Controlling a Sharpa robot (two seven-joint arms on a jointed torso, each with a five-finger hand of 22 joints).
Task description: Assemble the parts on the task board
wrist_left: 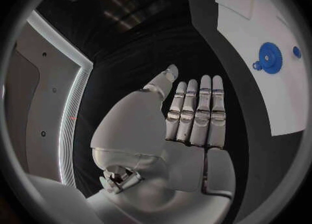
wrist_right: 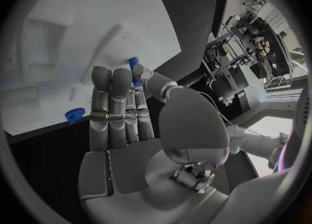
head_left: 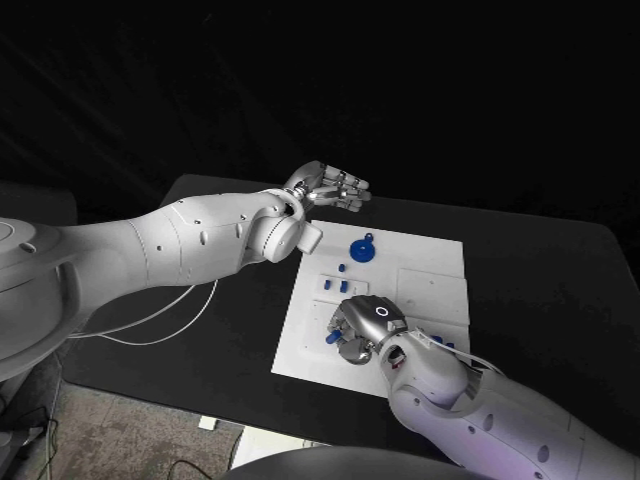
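The white task board (head_left: 424,258) lies in the middle of the black table. A blue gear (head_left: 363,249) sits near its far left corner, with a small blue peg (head_left: 343,267) beside it. The left wrist view shows the gear (wrist_left: 268,57) on the board (wrist_left: 276,99). My left hand (head_left: 332,188) hovers beyond the board's far left corner, fingers straight and together, holding nothing. My right hand (head_left: 363,328) is low over the board's near left part. Its thumb and a finger pinch a small blue part (wrist_right: 134,69), also seen at the hand's left side (head_left: 333,338).
Several small blue parts (head_left: 342,290) stand in the board's left half, and two more (head_left: 443,342) lie just right of my right hand. Another blue part (wrist_right: 75,114) lies near the board's edge. A white cable (head_left: 162,325) loops on the table's left.
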